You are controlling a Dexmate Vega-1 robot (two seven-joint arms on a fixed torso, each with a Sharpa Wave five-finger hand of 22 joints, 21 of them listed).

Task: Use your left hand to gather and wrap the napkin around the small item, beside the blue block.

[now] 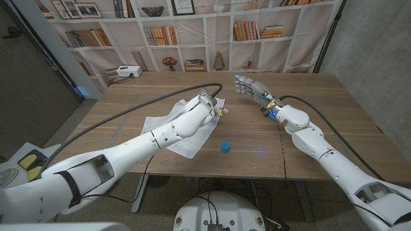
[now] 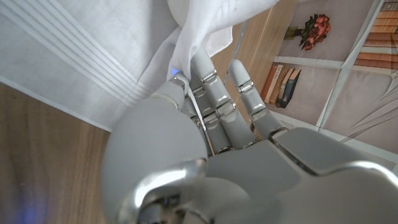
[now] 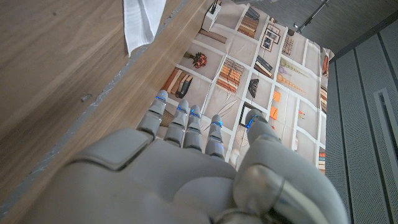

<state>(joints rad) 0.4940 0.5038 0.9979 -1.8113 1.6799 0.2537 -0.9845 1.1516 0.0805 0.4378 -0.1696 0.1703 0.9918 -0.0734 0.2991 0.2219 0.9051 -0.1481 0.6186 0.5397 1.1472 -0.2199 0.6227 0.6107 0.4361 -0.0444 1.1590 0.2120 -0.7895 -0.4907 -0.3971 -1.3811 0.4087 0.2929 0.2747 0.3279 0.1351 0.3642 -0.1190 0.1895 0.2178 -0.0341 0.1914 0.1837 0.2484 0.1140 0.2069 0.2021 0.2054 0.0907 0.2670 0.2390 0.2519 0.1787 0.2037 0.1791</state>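
Left hand [image 1: 207, 105] pinching gathered white cloth napkin [image 1: 168, 131] left of centre on wooden bench [image 1: 334, 115], small blue block [image 1: 225, 147] nearby; best kept bunching inward, folds tight. Right hand [image 1: 257, 89] spread, idle.

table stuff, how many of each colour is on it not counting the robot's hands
white: 2, the napkin, with the left hand gripping a fold of it, and the box at the back left
blue: 1, the block
total: 3
The small item cannot be told apart under the hand and cloth, so it is not counted.
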